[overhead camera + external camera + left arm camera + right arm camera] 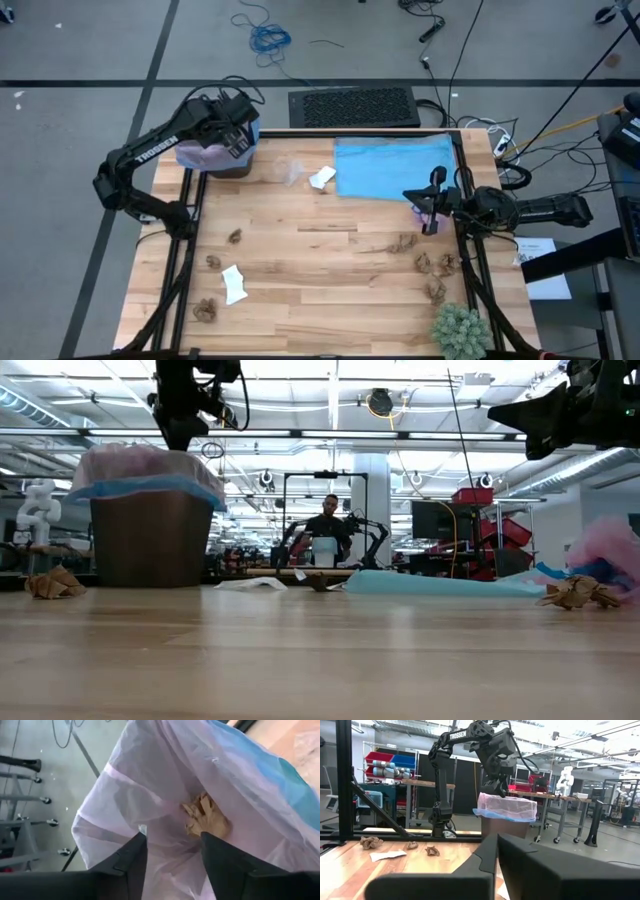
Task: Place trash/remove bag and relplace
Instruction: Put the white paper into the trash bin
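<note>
Bent over the far left corner of the table (330, 290), reaching down above the brown bin (150, 538): the left gripper (172, 845), fingers spread apart with a gap between them, holding nothing. Right under it, inside the bin's pink bag (150, 795), one crumpled brown paper wad (205, 815) lying loose at the bottom. Wrapped over the bin's rim, a blue edge beneath the pink bag. Stretched in flat from the right side of the table, well away from the bin: the right gripper (432, 205), fingers pressed together, hanging above the wood next to a bunch of pink and blue plastic (605, 565). Hard to tell whether that bunch touches the gripper. Hidden from the low view: everything inside the bin. Cut off at the top of the low view: most of both arms. Spread flat on the table between the bin and the right gripper, a light blue plastic bag (390, 167). Beside it toward the bin, a white paper scrap (322, 179). Scattered on the wood well away from the bin, more brown wads (432, 262) and another white scrap (233, 284). At the near right corner, far from the bin, a green spiky plant (460, 328). Far behind the table, a person sitting in the room, too small to make out.
</note>
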You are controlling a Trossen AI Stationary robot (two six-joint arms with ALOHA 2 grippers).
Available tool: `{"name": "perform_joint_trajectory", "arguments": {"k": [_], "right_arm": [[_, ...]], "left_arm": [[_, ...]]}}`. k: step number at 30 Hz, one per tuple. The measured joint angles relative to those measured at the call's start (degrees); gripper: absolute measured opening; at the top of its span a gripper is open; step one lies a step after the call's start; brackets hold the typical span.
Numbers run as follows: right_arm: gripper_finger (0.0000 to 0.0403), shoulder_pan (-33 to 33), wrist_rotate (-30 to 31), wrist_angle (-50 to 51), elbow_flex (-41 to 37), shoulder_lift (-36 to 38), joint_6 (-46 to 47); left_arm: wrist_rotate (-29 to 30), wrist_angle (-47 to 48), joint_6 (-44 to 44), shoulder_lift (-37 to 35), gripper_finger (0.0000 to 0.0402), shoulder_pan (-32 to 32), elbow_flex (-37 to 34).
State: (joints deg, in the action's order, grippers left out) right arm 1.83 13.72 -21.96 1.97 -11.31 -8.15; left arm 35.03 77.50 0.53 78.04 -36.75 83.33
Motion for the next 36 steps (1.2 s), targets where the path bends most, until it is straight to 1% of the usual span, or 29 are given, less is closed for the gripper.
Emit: {"name": "perform_joint_trajectory", "arguments": {"k": [2,4,5,7,10,11,13,16,22,25,30,34,36], "right_arm": [[0.0023,0.00,0.02,-0.02,0.01,0.00,0.01],[0.0034,0.00,0.02,0.00,-0.01,0.00,0.12],[0.0040,0.00,0.02,0.00,-0.01,0.00,0.33],[0.0051,0.00,0.04,-0.02,0.00,0.00,0.46],[0.0064,0.00,0.04,0.03,-0.01,-0.02,0.47],[0.0067,0.00,0.04,0.12,-0.01,0.00,0.46],[0.0070,0.00,0.04,0.55,0.01,-0.02,0.45],[0.0071,0.00,0.04,1.17,0.00,-0.02,0.61],[0.0071,0.00,0.04,0.85,0.00,-0.02,1.06],[0.0071,0.00,0.04,0.76,0.01,-0.02,1.06],[0.0071,0.00,0.04,0.33,0.01,-0.02,1.04],[0.0071,0.00,0.04,0.35,0.00,-0.01,0.99],[0.0071,0.00,0.04,0.37,-0.01,-0.02,0.93]], "left_arm": [[0.82,0.05,-0.20,-0.16,0.0180,0.53,0.18],[1.15,0.04,-1.44,-0.40,0.0164,2.18,1.36],[0.28,-0.06,-1.68,-0.54,0.0152,3.32,2.37],[-5.00,-1.66,-1.70,-0.89,0.0125,6.16,4.07],[-14.83,-8.79,-1.59,-0.98,0.0083,11.48,5.42],[-16.72,-10.54,-1.19,-0.96,0.0070,13.21,5.44],[-17.69,-12.66,0.00,0.02,0.0044,16.39,5.44],[-16.80,-12.82,0.22,2.93,0.0009,19.48,4.88],[-16.63,-14.60,1.07,11.39,0.0006,22.97,0.74],[-16.38,-18.80,4.84,16.98,0.0007,23.98,-0.95],[-16.34,-27.02,12.11,25.36,0.0007,24.96,-1.16],[-16.40,-31.08,15.59,30.05,0.0007,24.85,-1.16],[-17.54,-32.80,16.74,31.65,0.0007,24.83,-1.16]]}}
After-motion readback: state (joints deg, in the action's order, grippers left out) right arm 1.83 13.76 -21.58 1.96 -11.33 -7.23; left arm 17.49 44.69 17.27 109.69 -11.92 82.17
